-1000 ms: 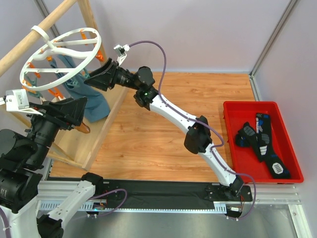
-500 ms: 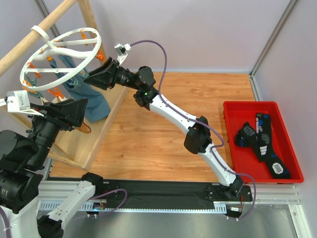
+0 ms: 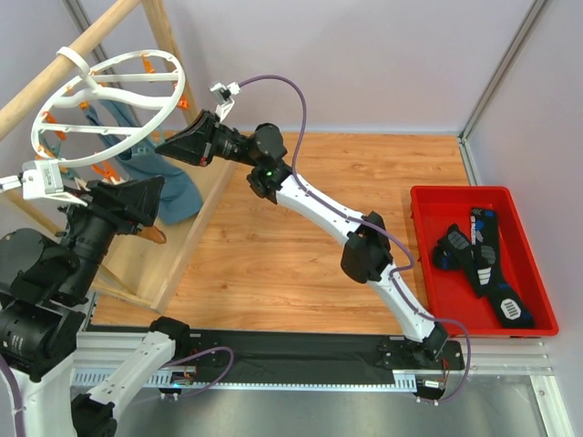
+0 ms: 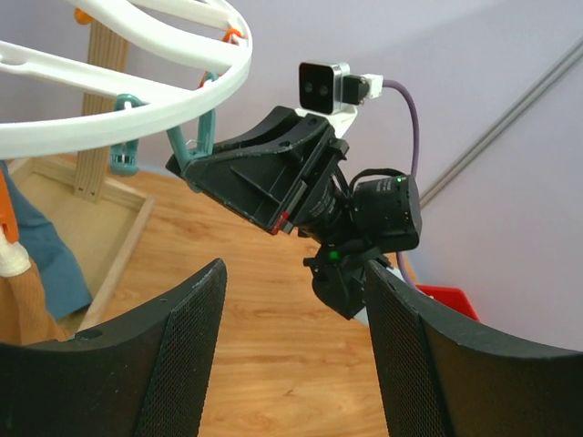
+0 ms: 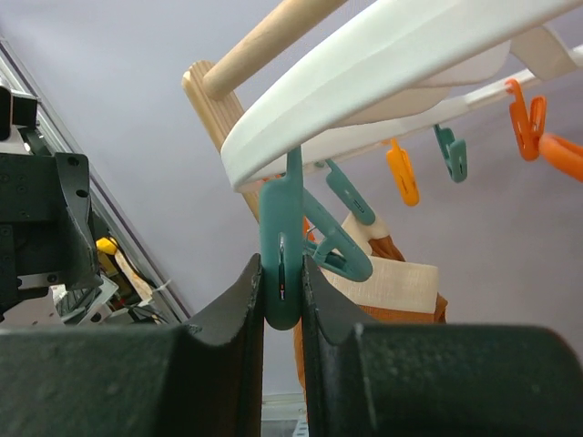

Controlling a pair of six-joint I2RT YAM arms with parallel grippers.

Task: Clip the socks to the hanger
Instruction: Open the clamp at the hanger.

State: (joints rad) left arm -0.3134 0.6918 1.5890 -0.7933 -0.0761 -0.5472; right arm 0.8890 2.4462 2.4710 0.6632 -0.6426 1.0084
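Note:
The white ring hanger (image 3: 105, 105) hangs by its hook from a wooden rail at the top left. It carries orange and teal clips. My right gripper (image 3: 173, 144) reaches up under its near rim and is shut on a teal clip (image 5: 281, 259), seen between my fingers in the right wrist view and also in the left wrist view (image 4: 193, 157). The black socks (image 3: 483, 259) lie in the red tray (image 3: 437, 309) at the right. My left gripper (image 3: 150, 196) is open and empty below the hanger, facing the right gripper.
A wooden rack frame (image 3: 182, 246) stands at the left. A teal-blue sock (image 3: 168, 187) and a tan-brown sock (image 5: 392, 291) hang from the hanger. Purple walls close the back and right. The wooden table top (image 3: 301, 264) lies between rack and tray.
The hanger has tilted and shifted slightly left and up. My right gripper has moved a little with the clip. My left gripper has edged slightly right.

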